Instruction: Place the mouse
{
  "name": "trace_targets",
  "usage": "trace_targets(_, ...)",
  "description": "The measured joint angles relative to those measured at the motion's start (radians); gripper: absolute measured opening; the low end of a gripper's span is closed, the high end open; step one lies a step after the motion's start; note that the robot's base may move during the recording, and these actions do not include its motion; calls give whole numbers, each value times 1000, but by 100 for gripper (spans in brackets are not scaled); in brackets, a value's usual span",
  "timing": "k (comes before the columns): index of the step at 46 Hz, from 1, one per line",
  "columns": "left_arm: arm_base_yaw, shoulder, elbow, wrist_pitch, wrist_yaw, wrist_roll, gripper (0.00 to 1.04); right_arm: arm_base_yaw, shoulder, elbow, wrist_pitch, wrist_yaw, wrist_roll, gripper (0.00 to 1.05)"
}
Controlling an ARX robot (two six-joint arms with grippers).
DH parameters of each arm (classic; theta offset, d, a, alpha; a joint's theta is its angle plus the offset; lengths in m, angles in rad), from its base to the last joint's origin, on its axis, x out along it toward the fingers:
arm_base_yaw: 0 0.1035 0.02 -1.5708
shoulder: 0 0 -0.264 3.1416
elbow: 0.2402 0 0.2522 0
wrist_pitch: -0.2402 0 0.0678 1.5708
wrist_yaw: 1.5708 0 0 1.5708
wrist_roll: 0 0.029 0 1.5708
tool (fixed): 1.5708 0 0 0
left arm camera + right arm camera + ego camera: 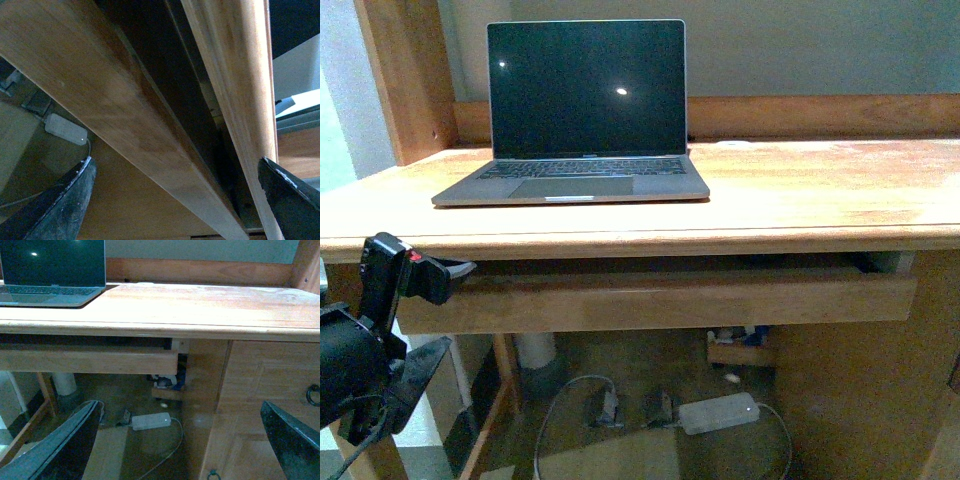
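Beside drawer (660, 300), left tool (435, 318) partly cropped.

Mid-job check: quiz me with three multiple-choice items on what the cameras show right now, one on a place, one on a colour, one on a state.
1. Where does the power adapter lie?
A. On the desktop beside the laptop
B. On the floor under the desk
C. In the pull-out tray

2. What colour is the power adapter's casing?
A. Black
B. White
C. Orange

3. How does the left pincer stand?
A. Shut on the mouse
B. Shut on a cable
C. Open, holding nothing

Answers:
1 B: the front view shows it on the floor below the desk.
2 B: its casing shows white against the brown floor.
3 C: the left wrist view shows its fingers wide apart with nothing held between them.
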Motion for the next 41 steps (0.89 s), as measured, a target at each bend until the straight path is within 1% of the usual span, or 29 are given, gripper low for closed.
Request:
trace_targets(9, 0, 45, 61, 13, 2, -14, 98, 0, 0, 0, 0, 0, 0, 98)
trace_targets(14, -6, 95, 118, -26, -4, -29, 98, 0, 0, 0, 0, 0, 0, 98)
trace_targets(32, -3, 196, 220, -34, -27, -64, 98, 0, 0, 0, 0, 0, 0, 98)
trace_targets(35, -3, 211, 243, -54, -33, -65, 98, 0, 0, 0, 0, 0, 0, 98)
trace_targets(38, -3, 213, 253, -76, -44, -65, 91, 0, 0, 0, 0, 0, 0, 98)
trace_targets(41, -3, 214, 251, -68, -45, -65, 80, 0, 0, 0, 0, 0, 0, 98)
